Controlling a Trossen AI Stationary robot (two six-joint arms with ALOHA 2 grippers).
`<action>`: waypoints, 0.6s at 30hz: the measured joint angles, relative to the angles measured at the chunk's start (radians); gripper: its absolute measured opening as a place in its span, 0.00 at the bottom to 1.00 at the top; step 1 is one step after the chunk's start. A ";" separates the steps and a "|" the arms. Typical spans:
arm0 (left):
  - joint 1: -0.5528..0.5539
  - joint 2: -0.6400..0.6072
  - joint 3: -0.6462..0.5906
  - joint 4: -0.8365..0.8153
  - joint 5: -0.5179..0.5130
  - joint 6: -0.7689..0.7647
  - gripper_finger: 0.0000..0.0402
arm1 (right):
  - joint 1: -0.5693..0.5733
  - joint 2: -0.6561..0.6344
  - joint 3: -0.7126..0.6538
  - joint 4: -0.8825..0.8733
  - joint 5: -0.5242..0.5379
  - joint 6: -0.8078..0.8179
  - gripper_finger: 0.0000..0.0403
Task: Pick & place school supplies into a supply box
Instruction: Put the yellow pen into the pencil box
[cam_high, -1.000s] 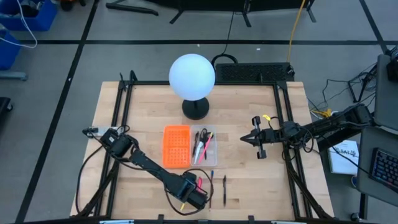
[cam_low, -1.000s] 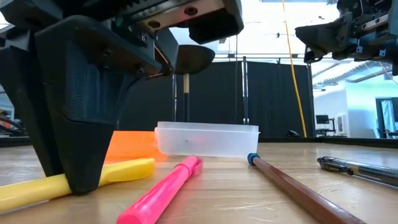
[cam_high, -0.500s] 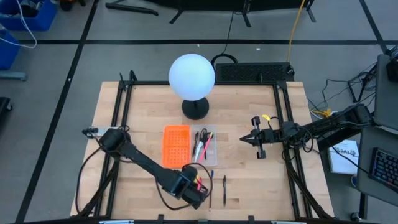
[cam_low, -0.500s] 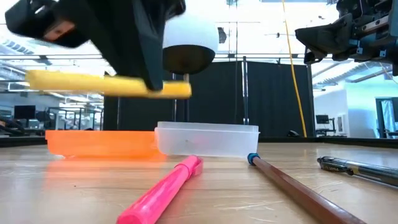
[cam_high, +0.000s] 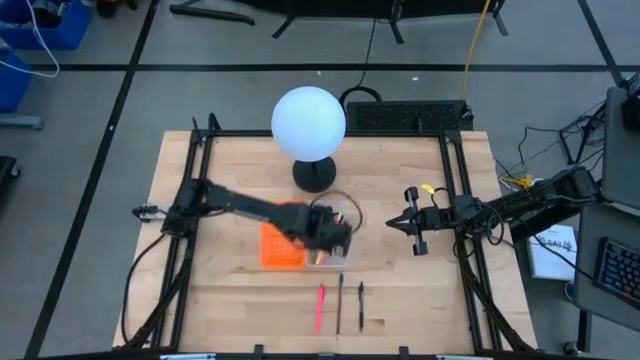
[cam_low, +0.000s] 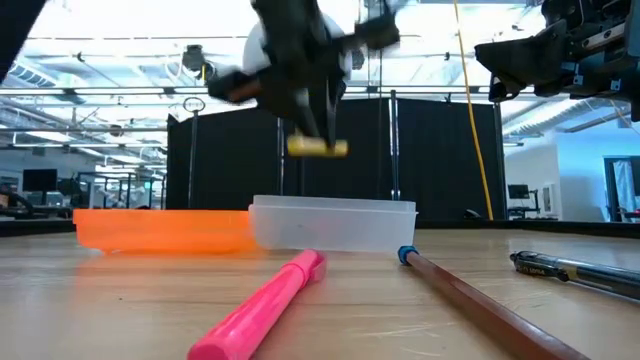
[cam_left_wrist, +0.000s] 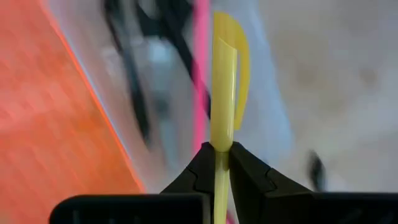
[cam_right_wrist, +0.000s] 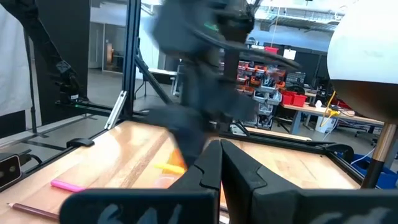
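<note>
My left gripper (cam_high: 326, 233) hangs over the supply box and is shut on a yellow pen (cam_low: 318, 147). The box is a clear tray (cam_low: 333, 222) joined to an orange perforated half (cam_high: 279, 248). In the left wrist view, blurred black scissors (cam_left_wrist: 132, 93) and a pink pen (cam_left_wrist: 200, 74) lie in the tray below the yellow pen (cam_left_wrist: 222, 93). A pink pen (cam_high: 320, 305), a dark pencil (cam_high: 340, 303) and a dark pen (cam_high: 361, 305) lie flat on the table near its near edge. My right gripper (cam_high: 406, 222) waits in the air to the tray's right, shut. My left gripper pinches the yellow pen's barrel (cam_left_wrist: 220, 155) between its two fingers (cam_left_wrist: 198, 174), coming from above. The clipped end (cam_left_wrist: 236, 68) sticks out past the fingertips. The pen is lifted clear and lies about level over the clear tray.
A white globe lamp (cam_high: 309, 125) on a black foot stands at the table's far side, behind the box. Black frame rails run along the left and right edges. Bare wood lies left of the orange half and between the tray and my right gripper.
My left gripper took the yellow pen off the table near the near edge, lifted it clear and carried it toward the far edge, over the clear tray. The pen lay on the wood a second ago and now hangs level in the air. The other pens stayed put.
</note>
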 joint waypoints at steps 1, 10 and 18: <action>0.026 0.005 -0.001 -0.006 0.000 0.019 0.08 | 0.000 0.000 0.000 -0.003 0.000 0.000 0.00; 0.145 0.034 -0.005 -0.034 0.027 0.130 0.08 | 0.000 0.000 0.000 -0.015 -0.003 0.000 0.00; 0.171 0.109 -0.005 -0.045 0.086 0.141 0.08 | 0.000 0.001 0.000 -0.021 -0.004 0.000 0.00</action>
